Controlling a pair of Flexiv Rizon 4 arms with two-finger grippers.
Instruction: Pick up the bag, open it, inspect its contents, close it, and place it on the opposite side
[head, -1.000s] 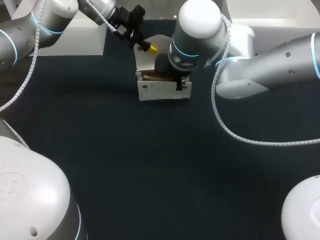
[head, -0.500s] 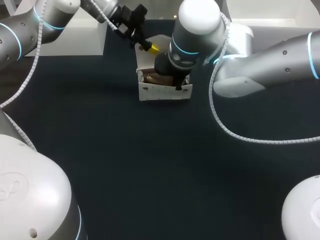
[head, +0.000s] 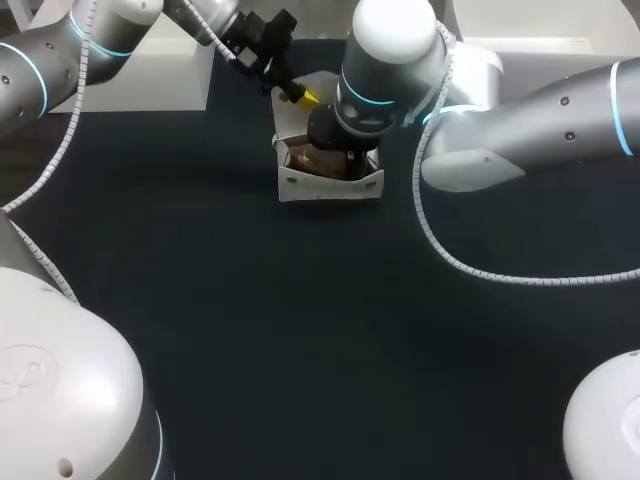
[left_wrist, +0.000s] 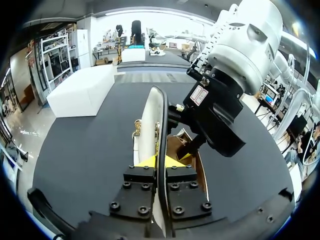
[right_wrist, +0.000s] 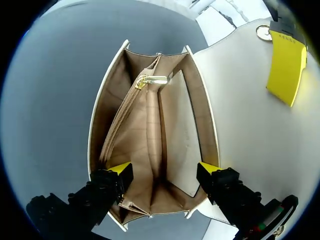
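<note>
**Bag open at the far middle, inspection in hand**

The white bag (head: 330, 186) stands at the far middle of the table (head: 300, 330), mouth up, with a tan lining and a gold zip pull (right_wrist: 150, 80) showing inside. My left gripper (left_wrist: 160, 161) is clamped on the flap (left_wrist: 151, 120), holding it up and back. My right gripper (right_wrist: 164, 170) hangs over the mouth, its 2 fingers spread and gripping nothing. I judge this to be the look inside, so I'd hold the flap steady, centre the right wrist and not push the walls.

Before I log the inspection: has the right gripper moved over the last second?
Barely. The right gripper stayed over the bag's mouth and only spread its fingers.
</note>
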